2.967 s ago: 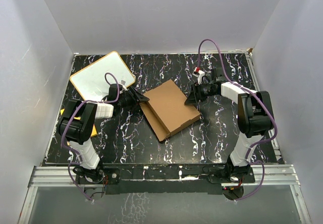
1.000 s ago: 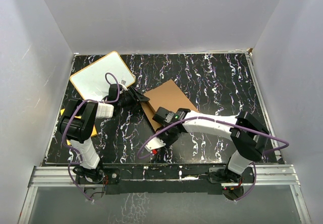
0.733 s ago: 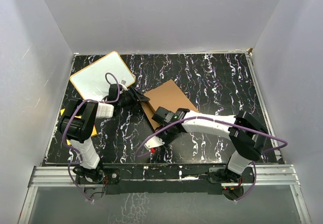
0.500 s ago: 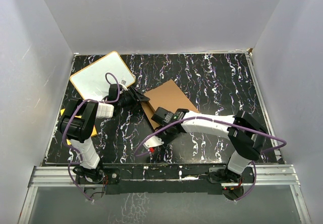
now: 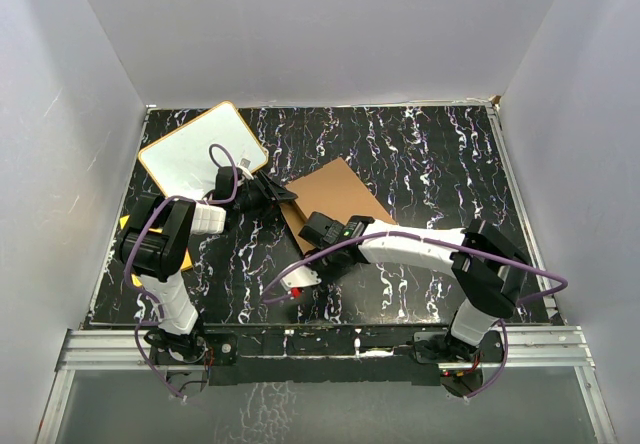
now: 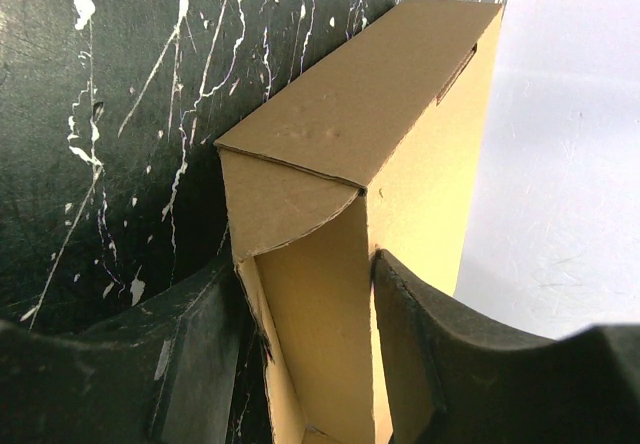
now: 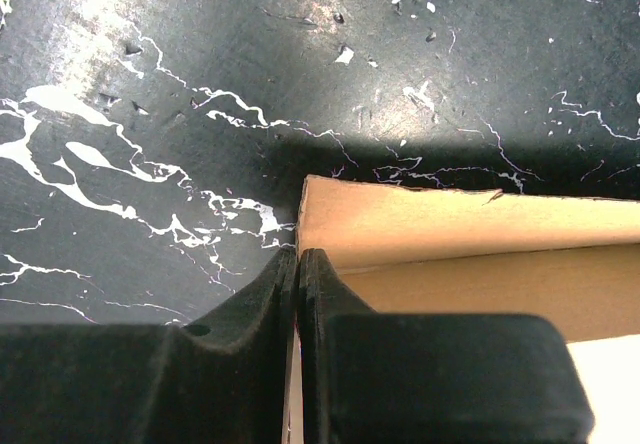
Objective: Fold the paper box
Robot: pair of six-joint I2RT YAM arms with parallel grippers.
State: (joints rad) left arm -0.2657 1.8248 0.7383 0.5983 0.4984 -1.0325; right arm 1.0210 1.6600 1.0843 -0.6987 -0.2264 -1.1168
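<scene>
From above, the paper box [image 5: 340, 196] is lying near the middle of the dark marbled worktop [image 5: 430, 164], just beside the white board [image 5: 195, 149], already raised into a shallow shape. The closing-up step seems to be in hand. The left arm is reaching in low from its side, its left pincer [image 5: 283, 195] meeting the box's left corner. The right arm is stretching far across its own front, its right pincer [image 5: 315, 252] sitting at the box's near corner. Through the left wrist camera, the fingers [image 6: 200, 354] are standing either side of the box's end wall and pressing on it, steadying it upright. Through the right wrist camera, the fingers [image 7: 250, 314] are drawn together, and a pale sliver between them suggests they are pinching the thin cardboard edge. Next, I would judge, that edge is needing to be turned and tucked in while the left side is bracing it.
</scene>
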